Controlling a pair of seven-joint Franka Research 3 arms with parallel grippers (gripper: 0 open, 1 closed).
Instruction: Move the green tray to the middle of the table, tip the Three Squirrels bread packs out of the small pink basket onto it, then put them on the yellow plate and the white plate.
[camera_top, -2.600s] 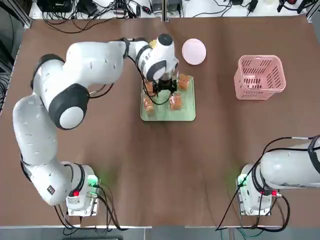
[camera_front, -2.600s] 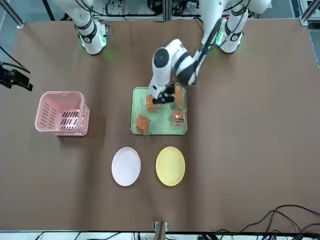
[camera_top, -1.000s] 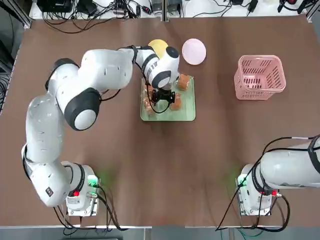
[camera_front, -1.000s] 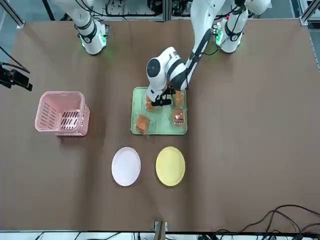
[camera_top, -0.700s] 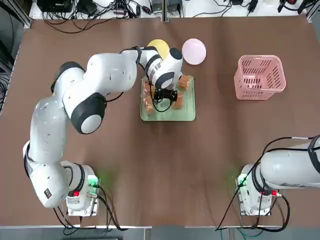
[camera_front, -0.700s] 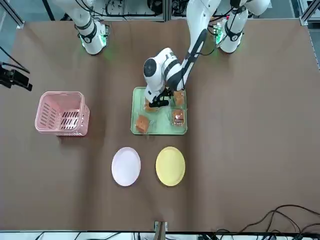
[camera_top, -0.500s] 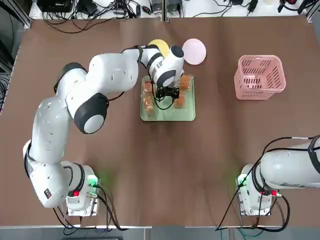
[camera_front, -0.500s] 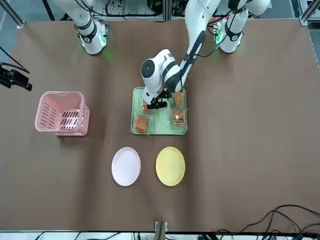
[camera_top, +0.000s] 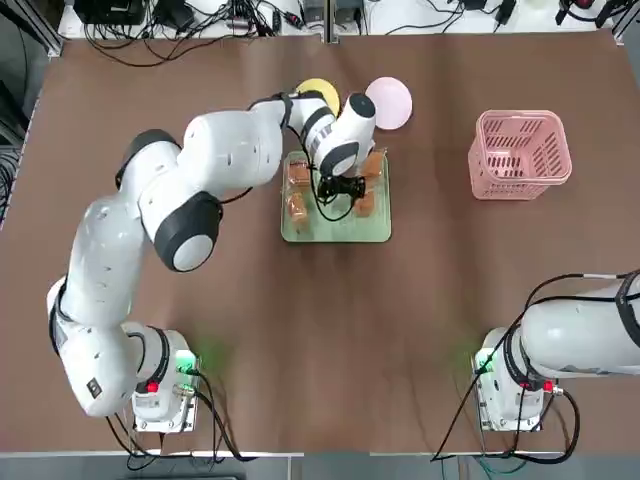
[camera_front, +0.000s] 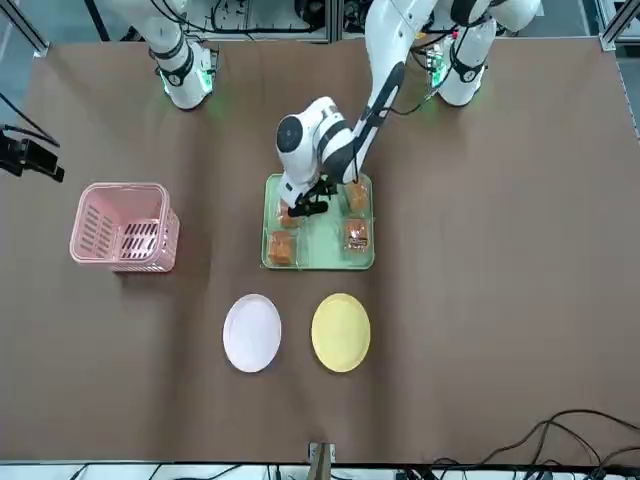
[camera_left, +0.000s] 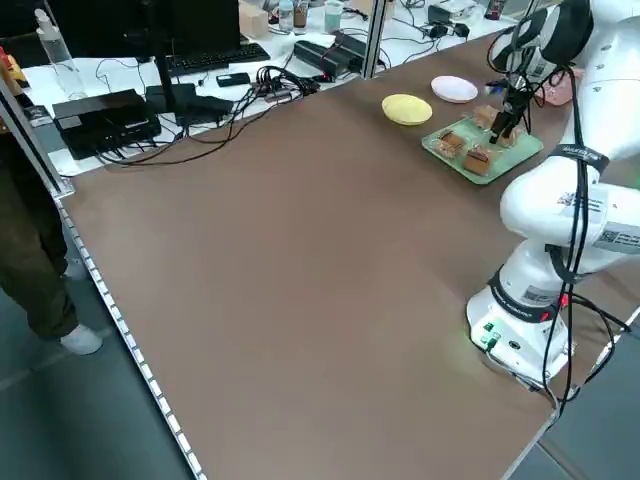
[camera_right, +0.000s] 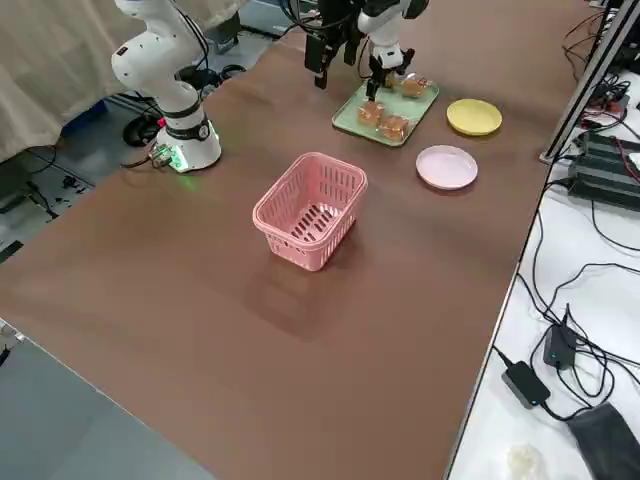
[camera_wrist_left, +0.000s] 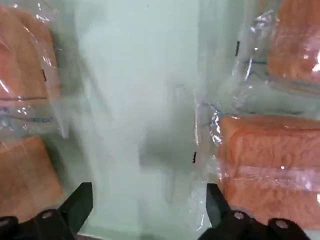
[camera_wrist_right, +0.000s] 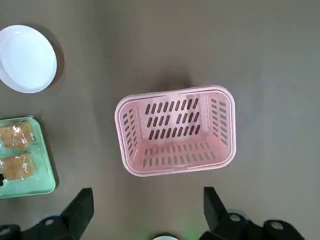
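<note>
Hovering low over the green tray (camera_top: 335, 228) at mid-tabletop (camera_top: 320, 330), the left hand (camera_top: 342, 189) points down with fingers spread and nothing between them, bread packs (camera_wrist_left: 265, 165) lying on the tray to either side. The yellow plate (camera_front: 341, 332) and white plate (camera_front: 252, 333) sit side by side just beyond the tray. The pink basket (camera_top: 520, 153) stands upright, well apart. The right hand (camera_wrist_right: 145, 222), also spread wide, hangs high above the basket.
</note>
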